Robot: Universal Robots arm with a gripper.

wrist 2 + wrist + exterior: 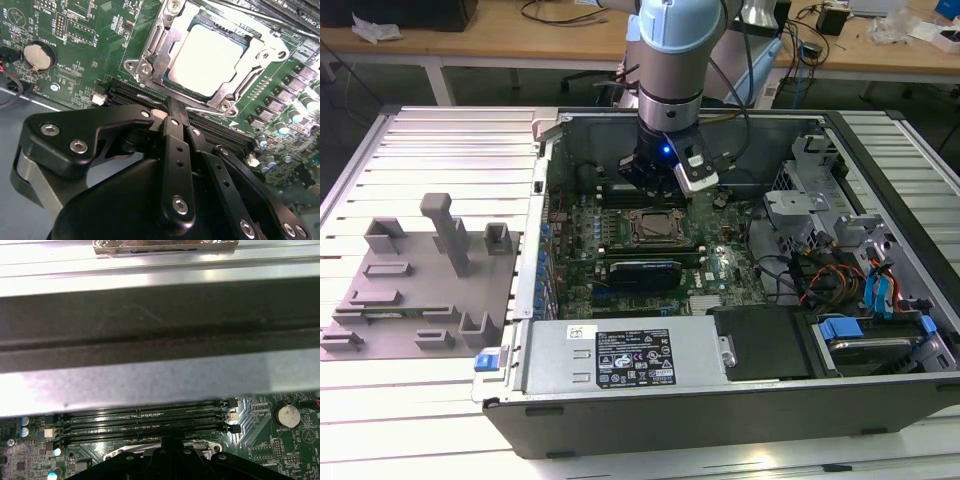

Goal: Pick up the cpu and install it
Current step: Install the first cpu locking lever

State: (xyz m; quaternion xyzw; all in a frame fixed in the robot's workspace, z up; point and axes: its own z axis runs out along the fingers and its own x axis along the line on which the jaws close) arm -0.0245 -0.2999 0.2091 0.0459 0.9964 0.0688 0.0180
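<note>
Open case (880, 400) on a slatted bench; the cpu (207, 60) already sits in its socket (150, 55), and the gripper (172, 112) above it looks pressed together, holding nothing.

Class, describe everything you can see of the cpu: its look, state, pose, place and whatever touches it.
The cpu is a small flat square chip with a pale silver-white, metallic-looking top and a darker rim. It lies flat in the motherboard's socket, framed all round by the silver metal socket bracket, whose edges appear to bear on its rim. The gripper is just off one side of the socket, not holding it. In the exterior view the socket sits mid-board inside the open computer case.
</note>
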